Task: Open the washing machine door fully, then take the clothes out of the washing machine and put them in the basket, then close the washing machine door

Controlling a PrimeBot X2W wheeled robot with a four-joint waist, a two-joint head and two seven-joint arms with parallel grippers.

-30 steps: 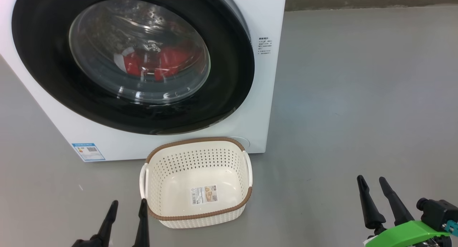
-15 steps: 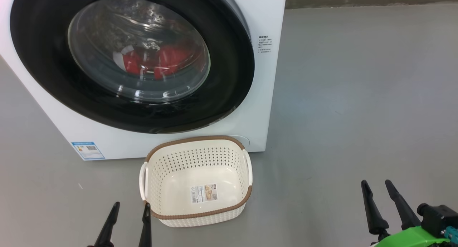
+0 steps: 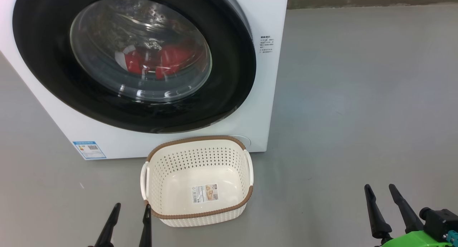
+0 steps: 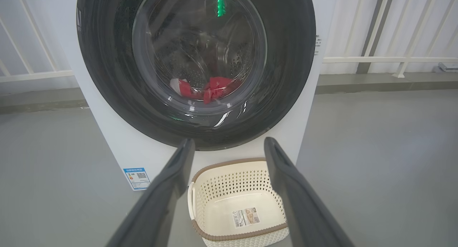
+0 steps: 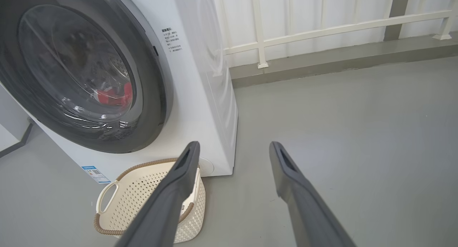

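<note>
The white washing machine (image 3: pixel 264 97) fills the upper left of the head view, and its round black-rimmed door (image 3: pixel 229 79) sits against its front. Red clothes (image 3: pixel 168 61) with white patches lie in the drum behind the glass, also seen as clothes (image 4: pixel 214 88) and clothes (image 5: pixel 114 95). The cream basket (image 3: pixel 198 215) stands empty on the floor right before the machine. My left gripper (image 3: pixel 131 206) is open at the bottom, just left of the basket. My right gripper (image 3: pixel 380 187) is open at the lower right, well away from it.
Grey floor (image 3: pixel 357 97) spreads to the right of the machine. A low kerb with a white railing (image 5: pixel 322 29) runs behind. A small blue label (image 3: pixel 89 149) sits low on the machine's front.
Both grippers have sunk lower in the head view, the right one also a little rightward. The view has shifted slightly. Door, clothes and basket are unchanged.
</note>
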